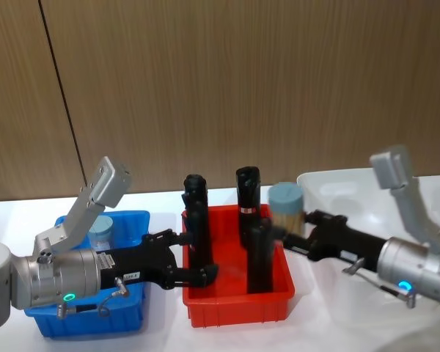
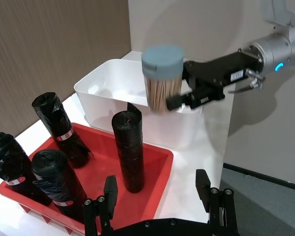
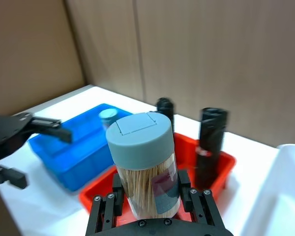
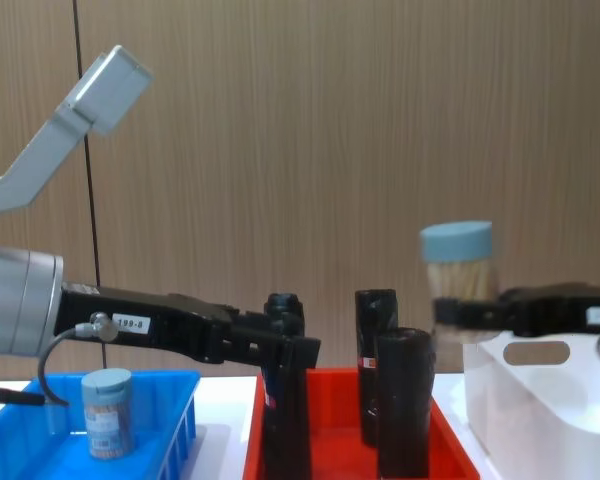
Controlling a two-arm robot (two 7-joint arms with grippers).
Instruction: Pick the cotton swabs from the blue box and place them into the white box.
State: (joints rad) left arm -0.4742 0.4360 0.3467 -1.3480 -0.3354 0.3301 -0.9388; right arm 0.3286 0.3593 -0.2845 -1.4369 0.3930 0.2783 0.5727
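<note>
tabletop (image 1: 161, 331): right tool (image 1: 292, 233) grips cotton swabs (image 1: 287, 207) nr white box (image 1: 330, 176) rim

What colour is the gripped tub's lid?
The lid is pale grey-blue; the right wrist view shows it best.

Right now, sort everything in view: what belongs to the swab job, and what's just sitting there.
Job: cotton swab tub clamped in the right gripper near the white box; second swab tub standing in the blue box; left gripper, open, over the edge of the red bin.
Bystanders: red bin; four black rolls in it.
</note>
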